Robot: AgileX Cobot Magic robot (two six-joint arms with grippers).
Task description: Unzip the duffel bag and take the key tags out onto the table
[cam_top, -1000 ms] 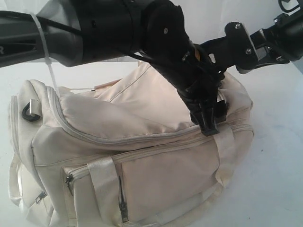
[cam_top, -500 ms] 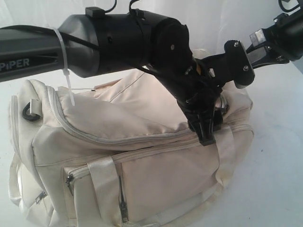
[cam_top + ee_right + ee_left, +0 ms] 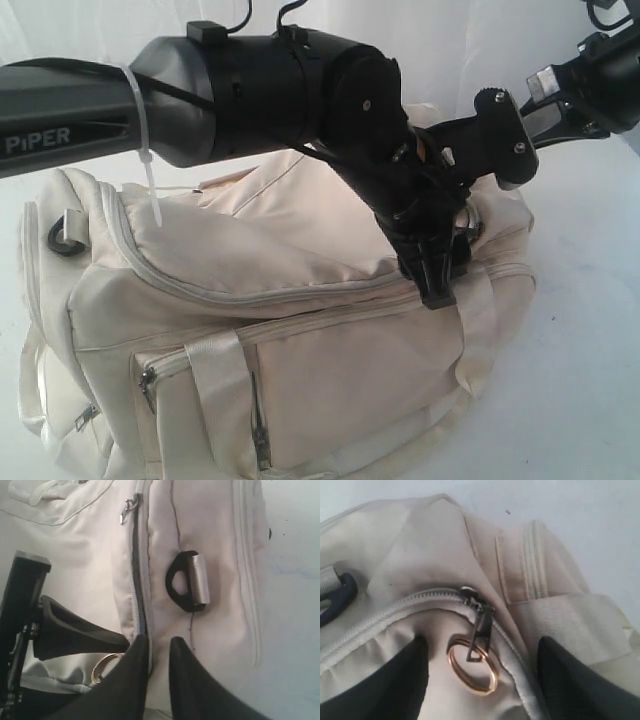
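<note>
Duffel bag (image 3: 330,370): lies on its side on the white counter (image 3: 590,330), filling most of the exterior view's lower half, from the left edge across to about 4 o'clock; front pocket and webbing handles face the camera.
Main zipper: curves over the bag's top from the 9 o'clock end to the 3 o'clock end and looks partly open along the stretch in view.
Zipper pull (image 3: 481,622): sits at the bag's 3 o'clock end and carries a gold ring (image 3: 472,667) that lies flat on the fabric.
Left end effector (image 3: 481,647): points down at that end, fingers well apart on either side of the ring and touching neither ring nor pull.
Right end effector (image 3: 158,640): reaches in from 2 o'clock, fingers nearly together and held in the air above the bag, pinching nothing.
Black strap ring (image 3: 182,582): on the bag's end panel, near the right fingers but clear of them.
</note>
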